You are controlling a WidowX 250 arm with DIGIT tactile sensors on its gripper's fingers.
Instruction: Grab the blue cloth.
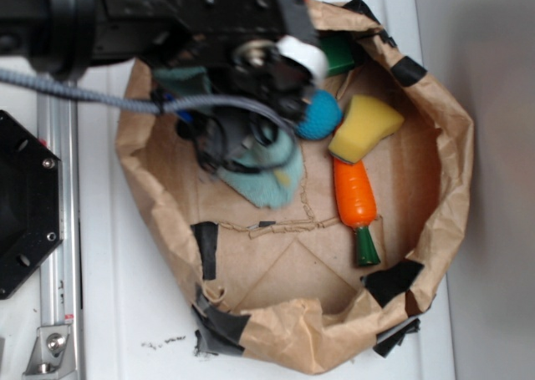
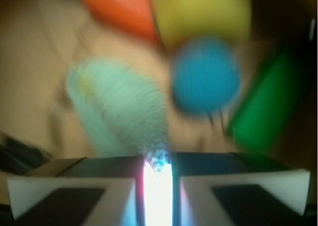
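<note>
The blue cloth (image 1: 267, 178) is a pale teal terry rag with a small yellowish spot. It hangs below my gripper (image 1: 242, 146) inside the brown paper tray and looks blurred. In the wrist view the blue cloth (image 2: 119, 107) trails away from the jaws, and one bunched corner is pinched in the narrow gap of my gripper (image 2: 158, 162). The jaws stand almost together, shut on that corner. Part of the rag is hidden under the arm in the exterior view.
A round darker-blue ball (image 1: 319, 115) lies right of the cloth, touching a yellow sponge (image 1: 364, 128). An orange toy carrot (image 1: 354, 195) lies below the sponge and a green block (image 1: 338, 54) at the back. The crumpled paper wall (image 1: 443, 221) rings everything.
</note>
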